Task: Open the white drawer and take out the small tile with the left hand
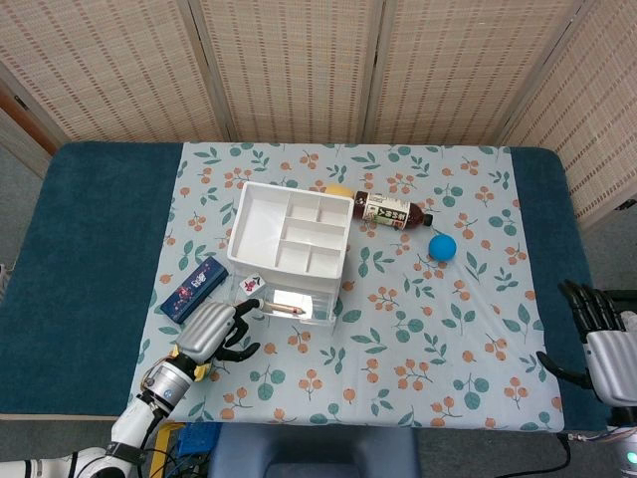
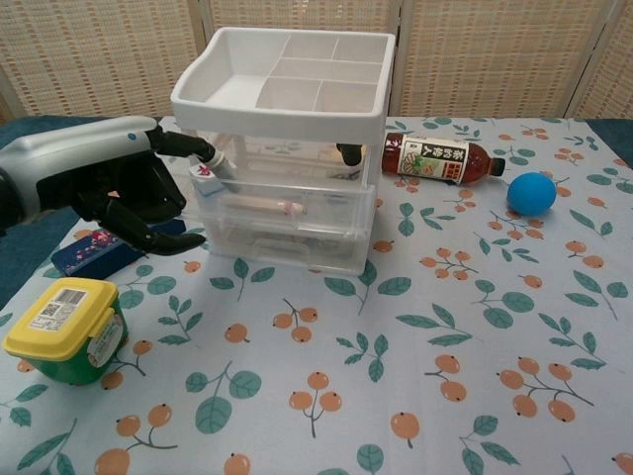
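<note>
The left hand (image 2: 119,188) hooks a fingertip on the top drawer (image 2: 287,198) of the white drawer unit (image 1: 289,244), now pulled partly out. The small tile (image 2: 205,169) lies inside at the front-left corner, not yet grasped. The right hand (image 1: 605,344) rests with fingers apart, holding nothing.

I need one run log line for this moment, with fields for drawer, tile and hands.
drawer: top drawer pulled partly out | tile: small tile at left hand fingertips, over drawer's left corner | right hand: idle at table edge

Blue box (image 2: 109,247) and yellow-lidded jar (image 2: 67,330) crowd the left; the desk (image 2: 475,327) right of the drawer unit (image 2: 287,148) holds a bottle and a blue ball.
</note>
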